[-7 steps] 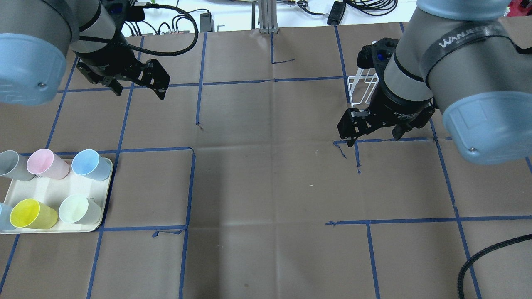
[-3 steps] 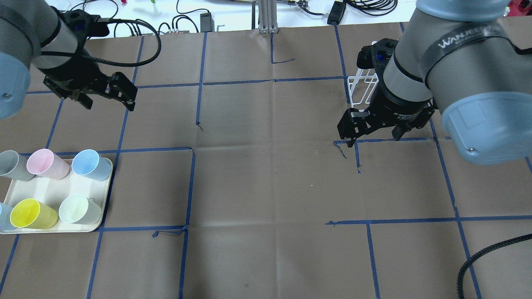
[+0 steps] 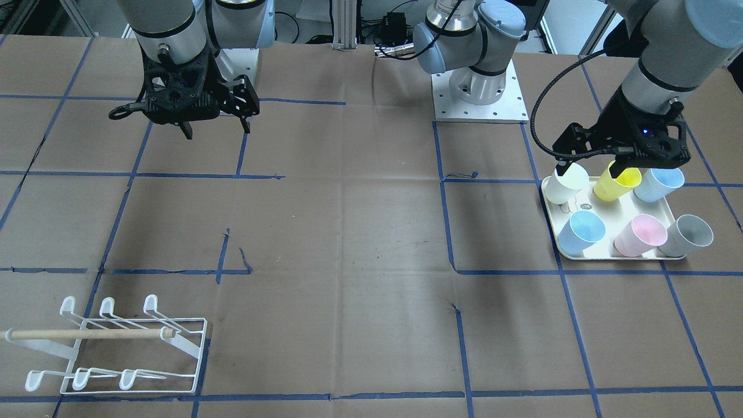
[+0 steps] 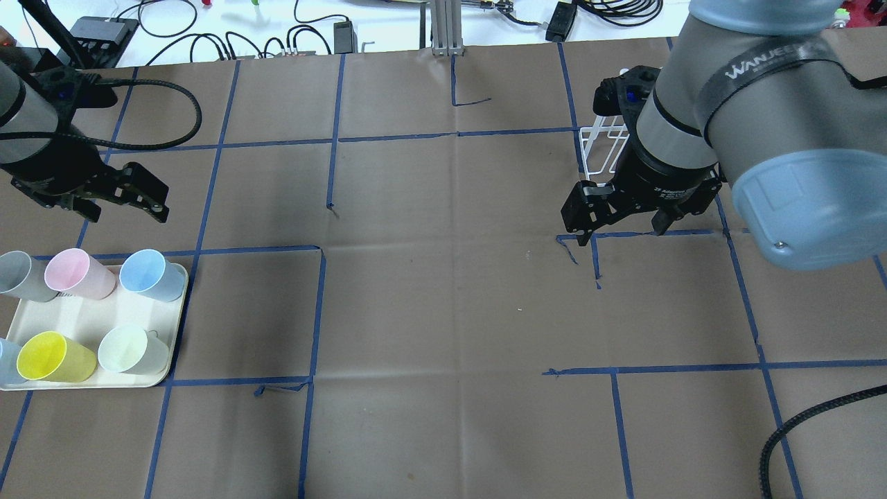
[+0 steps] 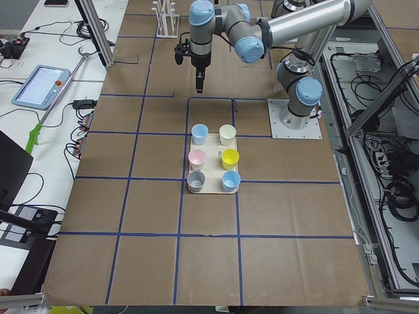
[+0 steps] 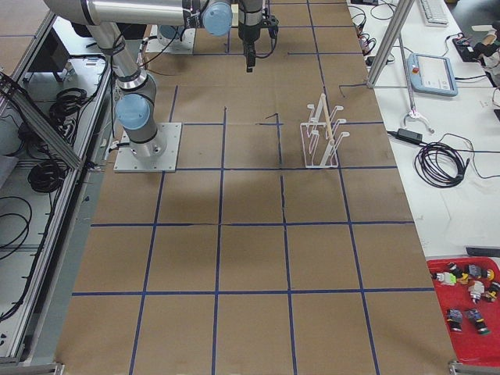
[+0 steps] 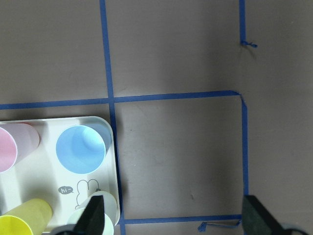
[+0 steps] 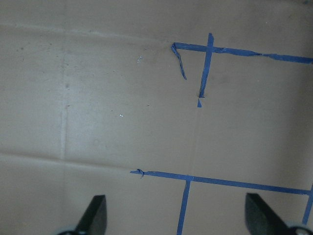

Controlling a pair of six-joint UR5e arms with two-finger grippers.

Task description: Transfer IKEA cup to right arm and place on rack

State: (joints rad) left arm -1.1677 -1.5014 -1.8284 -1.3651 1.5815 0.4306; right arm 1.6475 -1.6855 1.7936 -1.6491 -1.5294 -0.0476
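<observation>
Several pastel IKEA cups stand upright on a cream tray [image 4: 83, 315] at the table's left: grey [image 4: 21, 275], pink [image 4: 76, 272], blue [image 4: 149, 274], yellow [image 4: 52, 355] and pale green [image 4: 128, 350]. My left gripper [image 4: 123, 211] hangs open and empty above the table just beyond the tray. In the left wrist view the blue cup [image 7: 80, 149] lies ahead of the left fingertip. My right gripper [image 4: 620, 232] is open and empty, in the air near the white wire rack [image 4: 603, 149], which the right arm partly hides. The whole rack [image 3: 116, 348] shows in the front-facing view.
Brown paper with a grid of blue tape covers the table [image 4: 443, 312]. Cables and power bricks [image 4: 343, 34] lie along the far edge. A black cable [image 4: 797, 430] loops in at the near right. An aluminium post [image 4: 443, 28] stands at the far middle.
My left arm has swung to the left and nearer, bringing its open gripper close to the cup tray. The right arm has barely moved.
</observation>
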